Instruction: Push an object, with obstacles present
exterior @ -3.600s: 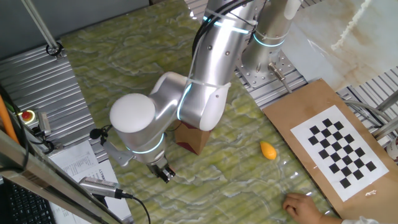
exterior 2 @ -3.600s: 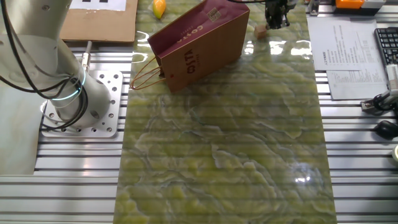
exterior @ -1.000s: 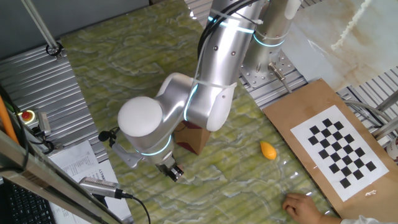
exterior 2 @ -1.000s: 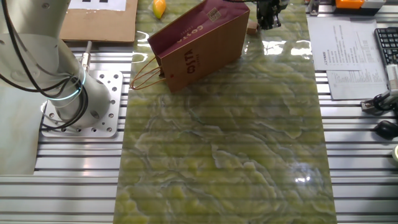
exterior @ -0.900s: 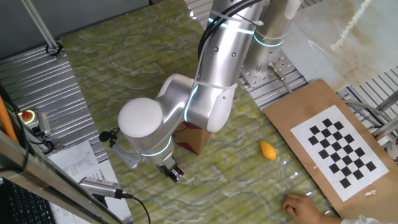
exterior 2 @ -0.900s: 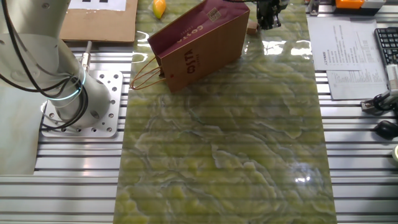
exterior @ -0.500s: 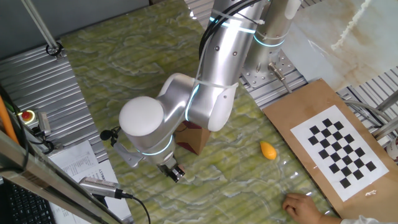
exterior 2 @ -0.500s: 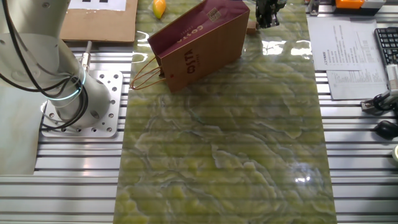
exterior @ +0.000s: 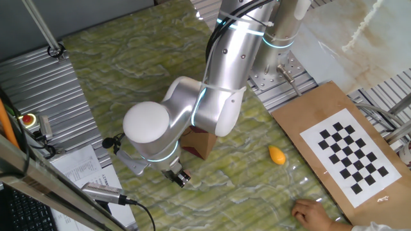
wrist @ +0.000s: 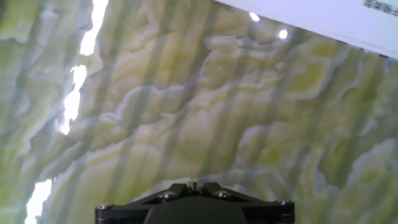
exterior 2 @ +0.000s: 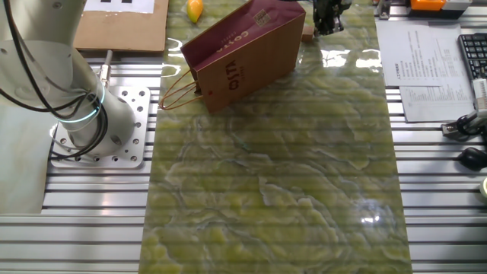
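Note:
The object, a tiny pinkish-tan lump (exterior 2: 307, 35), lies at the far edge of the green marble mat, just short of the right end of the obstacle. That obstacle is a brown paper COSTA bag (exterior 2: 243, 49) lying on its side; in one fixed view only its corner (exterior: 200, 144) shows under the arm. My gripper (exterior 2: 327, 23) stands just right of the lump, fingers down on the mat. The hand view shows its black fingertips (wrist: 194, 185) pressed together with nothing between them, over bare mat. In one fixed view the gripper (exterior: 179, 178) is low and the lump is hidden.
An orange-yellow oval piece (exterior: 277, 154) lies beyond the bag (exterior 2: 195, 9). A cardboard sheet with a checkerboard (exterior: 350, 151) sits by the arm's base. A person's hand (exterior: 313, 210) rests at the mat's edge. Papers (exterior 2: 426, 65) and a keyboard lie beside the mat.
Since 3.6 s ago my gripper has moved toward the bag and the lump has slid with it toward the bag's end. Over the last second almost nothing has moved.

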You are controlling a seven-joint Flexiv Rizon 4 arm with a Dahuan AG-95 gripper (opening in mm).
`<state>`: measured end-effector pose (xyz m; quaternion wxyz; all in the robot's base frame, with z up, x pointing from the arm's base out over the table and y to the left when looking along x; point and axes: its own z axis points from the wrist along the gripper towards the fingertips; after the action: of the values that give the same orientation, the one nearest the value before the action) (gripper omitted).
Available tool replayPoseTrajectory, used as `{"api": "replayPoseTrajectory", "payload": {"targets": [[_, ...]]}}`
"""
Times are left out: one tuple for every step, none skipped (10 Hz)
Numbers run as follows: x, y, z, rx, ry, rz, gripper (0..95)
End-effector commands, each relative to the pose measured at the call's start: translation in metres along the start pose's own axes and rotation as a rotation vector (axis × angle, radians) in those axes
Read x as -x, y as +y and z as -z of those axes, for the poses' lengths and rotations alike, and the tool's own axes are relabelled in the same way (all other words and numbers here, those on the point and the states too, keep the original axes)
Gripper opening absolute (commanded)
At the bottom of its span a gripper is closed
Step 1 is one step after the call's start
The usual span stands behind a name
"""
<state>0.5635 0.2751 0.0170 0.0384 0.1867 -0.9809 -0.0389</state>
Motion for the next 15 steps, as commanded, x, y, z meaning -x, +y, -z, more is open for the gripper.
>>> {"api": "replayPoseTrajectory", "payload": {"targets": [[0.000,0.000,-0.001,0.008,0.025,0.026,0.0],[-0.003,-0.001,-0.002,0.000,0.027,0.034,0.0],[-0.008,-0.004,-0.002,0.006,0.022,0.045,0.0],[-0.009,-0.005,-0.001,0.004,0.023,0.048,0.0],[-0.011,-0.008,0.003,0.007,0.026,0.052,0.0],[-0.012,-0.008,0.004,0.007,0.028,0.055,0.0],[-0.013,-0.009,0.005,0.008,0.030,0.057,0.0],[-0.014,-0.008,0.005,0.010,0.032,0.059,0.0],[-0.014,-0.008,0.005,0.011,0.032,0.060,0.0],[-0.015,-0.005,0.004,0.031,0.029,0.052,0.0],[-0.016,0.000,0.001,0.039,0.032,0.045,0.0],[-0.016,0.007,-0.001,0.046,0.034,0.035,0.0],[-0.014,0.018,-0.003,0.048,0.044,0.016,0.0],[-0.014,0.030,-0.004,0.050,0.048,-0.001,0.0],[-0.013,0.039,-0.005,0.050,0.052,-0.017,0.0]]}}
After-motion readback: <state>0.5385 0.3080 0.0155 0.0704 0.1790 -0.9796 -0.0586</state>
